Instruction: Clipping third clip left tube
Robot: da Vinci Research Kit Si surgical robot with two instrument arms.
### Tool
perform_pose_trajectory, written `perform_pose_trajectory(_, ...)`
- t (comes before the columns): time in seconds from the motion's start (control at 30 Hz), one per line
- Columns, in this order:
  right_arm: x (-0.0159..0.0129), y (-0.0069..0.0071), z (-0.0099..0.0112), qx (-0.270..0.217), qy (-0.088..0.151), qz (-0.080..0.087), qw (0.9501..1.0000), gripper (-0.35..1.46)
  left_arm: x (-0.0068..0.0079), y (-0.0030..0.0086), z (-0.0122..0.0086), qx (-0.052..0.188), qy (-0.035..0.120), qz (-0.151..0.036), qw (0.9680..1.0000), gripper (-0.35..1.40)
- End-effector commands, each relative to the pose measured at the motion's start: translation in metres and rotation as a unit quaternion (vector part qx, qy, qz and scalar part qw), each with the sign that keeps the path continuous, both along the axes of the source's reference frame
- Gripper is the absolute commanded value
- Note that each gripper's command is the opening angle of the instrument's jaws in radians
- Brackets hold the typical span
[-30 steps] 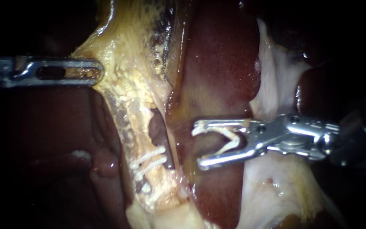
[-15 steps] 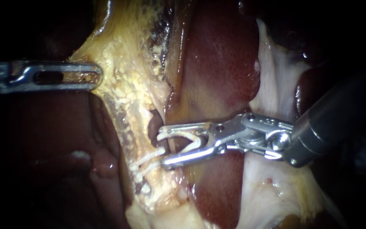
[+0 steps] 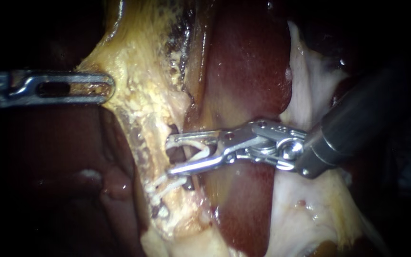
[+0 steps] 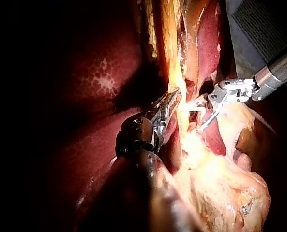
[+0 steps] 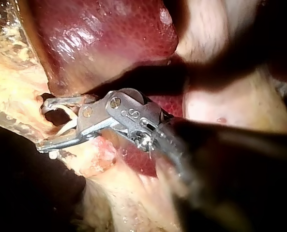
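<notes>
The left tube [image 3: 149,143] is a pale yellow strand running down beside a dark gap [image 3: 176,148] in the tissue. Two white clips [image 3: 168,182] cross it lower down. My right instrument [image 3: 169,155] comes in from the right. Its jaws stand wide apart with an open white clip [image 3: 200,151] held between them, and the tips reach the tube's edge just above the two clips. In the right wrist view the same jaws [image 5: 41,124] lie over the gap. My left instrument [image 3: 102,87] is shut on the yellow tissue [image 3: 139,81] at the upper left, as also shows in its wrist view [image 4: 170,104].
The dark red liver [image 3: 248,71] lies behind and right of the tube. Pale whitish tissue [image 3: 310,95] sits under the right instrument's shaft [image 3: 353,128]. Fatty yellow tissue [image 3: 186,233] spreads below the clips.
My right instrument has moved left and slightly up, from over the liver to the tube, carrying its open clip to just above the two set clips. The left instrument has stayed put.
</notes>
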State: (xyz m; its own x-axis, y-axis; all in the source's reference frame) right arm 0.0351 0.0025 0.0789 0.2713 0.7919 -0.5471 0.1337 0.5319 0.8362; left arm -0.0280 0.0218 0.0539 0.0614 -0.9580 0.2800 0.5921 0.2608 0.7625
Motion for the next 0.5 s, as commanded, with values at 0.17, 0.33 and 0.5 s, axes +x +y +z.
perform_pose_trajectory(0.17,0.0003,-0.0008,0.0002,0.008,0.015,-0.016,0.9997,0.53,0.0001,0.0000,0.0000,0.000,0.000,0.000,1.0000,-0.35)
perform_pose_trajectory(0.33,-0.0004,-0.0009,-0.0011,0.018,0.036,-0.026,0.9988,0.53,0.0002,0.0002,0.0001,0.000,-0.001,0.001,1.0000,-0.35)
perform_pose_trajectory(0.5,0.0000,-0.0014,-0.0023,0.039,0.063,-0.035,0.9966,0.52,0.0003,0.0004,0.0003,0.000,-0.001,0.001,1.0000,-0.35)
